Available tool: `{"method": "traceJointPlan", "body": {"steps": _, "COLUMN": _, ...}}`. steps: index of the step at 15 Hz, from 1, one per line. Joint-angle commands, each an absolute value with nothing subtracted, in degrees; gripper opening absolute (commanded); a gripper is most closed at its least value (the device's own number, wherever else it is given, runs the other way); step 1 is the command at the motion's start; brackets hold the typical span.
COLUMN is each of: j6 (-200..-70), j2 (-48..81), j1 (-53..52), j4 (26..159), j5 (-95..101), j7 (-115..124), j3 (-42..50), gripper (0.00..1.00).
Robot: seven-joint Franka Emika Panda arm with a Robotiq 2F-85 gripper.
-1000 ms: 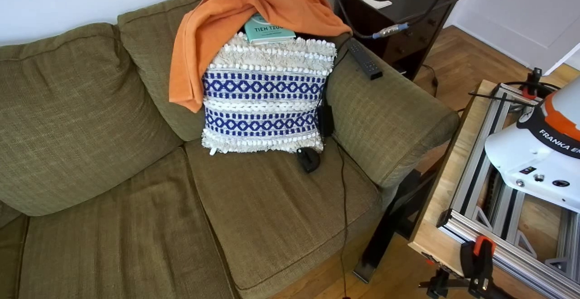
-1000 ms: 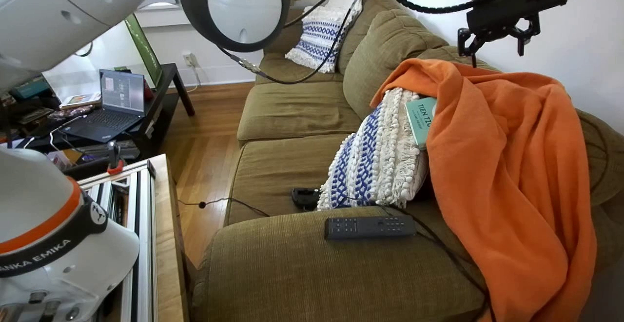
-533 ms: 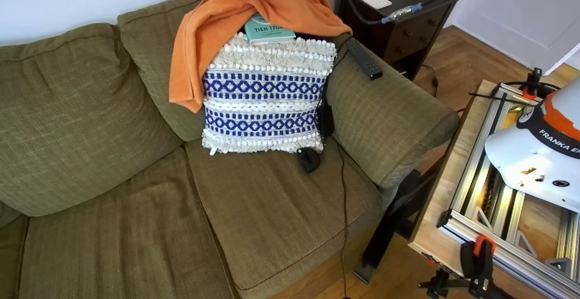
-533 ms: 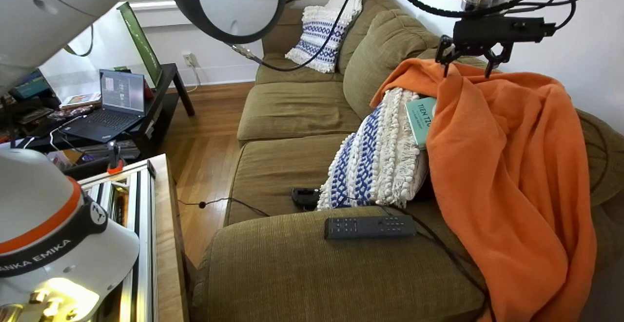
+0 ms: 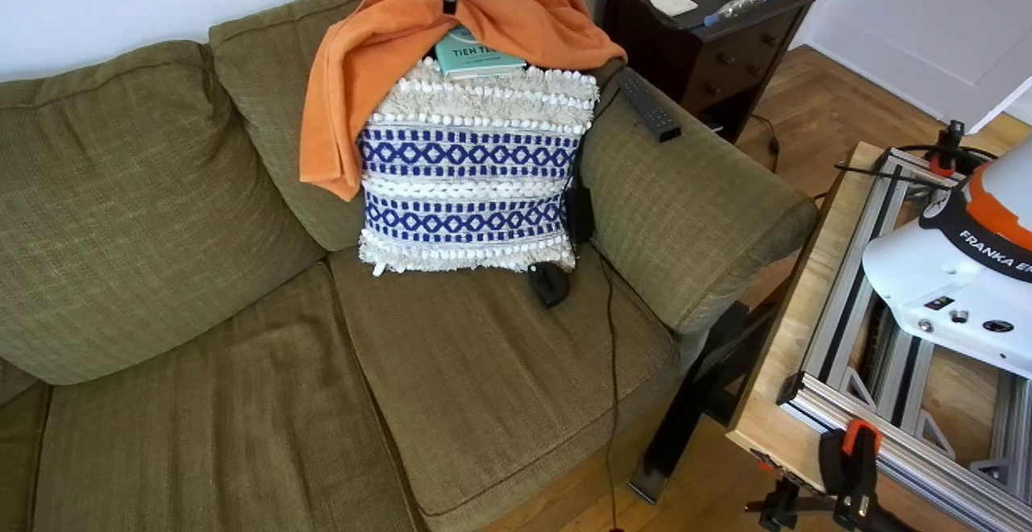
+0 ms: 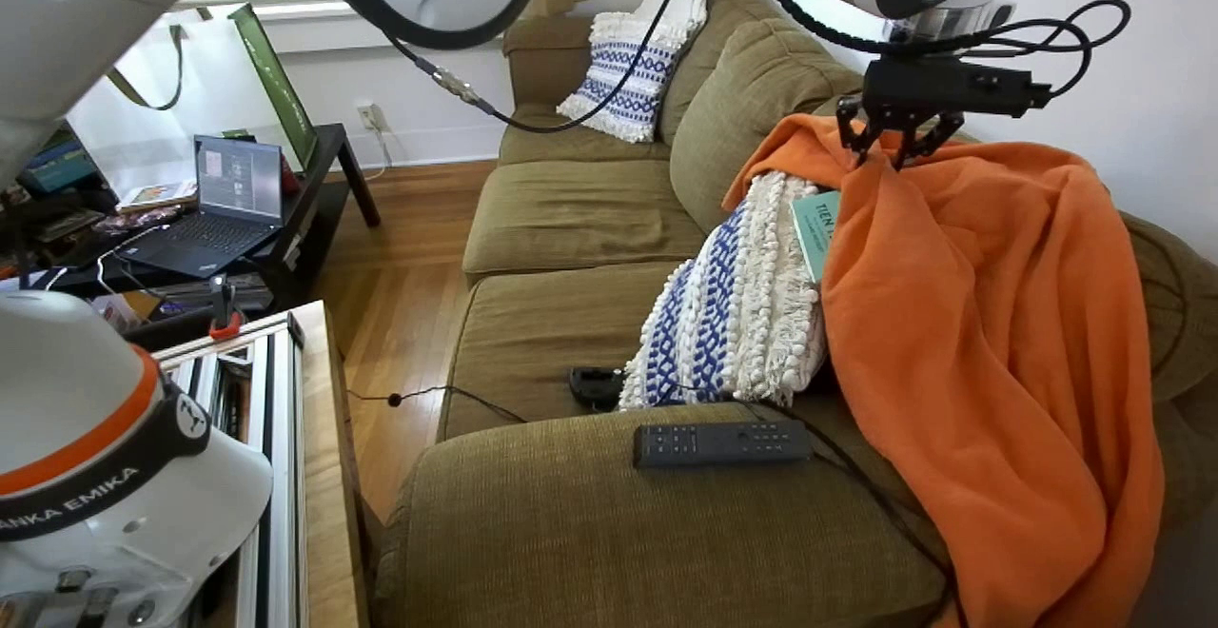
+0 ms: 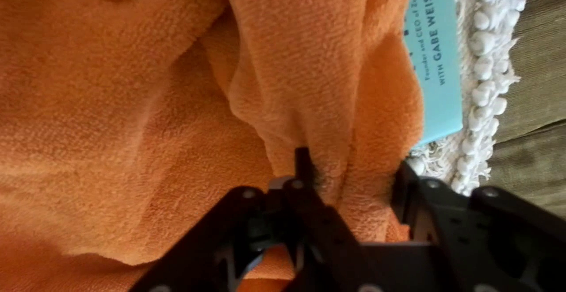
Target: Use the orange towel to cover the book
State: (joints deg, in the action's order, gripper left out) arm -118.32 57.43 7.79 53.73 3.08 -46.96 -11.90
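Remote (image 6: 721, 444) on armrest (image 6: 666, 538) near orange towel (image 6: 990, 323)

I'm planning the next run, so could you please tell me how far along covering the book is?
Done: the towel already overlaps part of the book. In hand: the pincer straddles a towel fold, but whether it grips firmly is unclear. Left: drawing the towel over the book's lettering, which shows in both exterior views.

The throw pillow (image 5: 472, 185) had the book (image 5: 484, 59) on it, the towel (image 6: 1009, 343) behind it, the armrest (image 5: 693, 193) beside it
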Motion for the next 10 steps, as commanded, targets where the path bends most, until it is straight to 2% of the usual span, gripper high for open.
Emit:
{"method": "traceJointPlan", "body": {"steps": 1, "j6": -118.7, "j2": 49.9, "j1": 8.3, "j4": 64.2, "j5": 0.3, "j7": -49.0, "j3": -11.5, "gripper": 0.13}}
{"method": "traceJointPlan", "body": {"steps": 2, "j6": -118.1, "j2": 48.2, "j1": 8.6, "j4": 66.3, "j5": -0.3, "j7": -49.8, "j3": -11.9, "gripper": 0.05}}
{"method": "traceJointPlan", "body": {"steps": 3, "j6": -117.7, "j2": 46.6, "j1": 8.8, "j4": 68.4, "j5": -0.7, "j7": -50.7, "j3": -12.1, "gripper": 0.00}}
{"method": "traceJointPlan", "body": {"steps": 10, "j6": -112.3, "j2": 38.0, "j1": 11.0, "j4": 80.9, "j5": -8.2, "j7": -59.4, "j3": -13.1, "gripper": 0.03}}
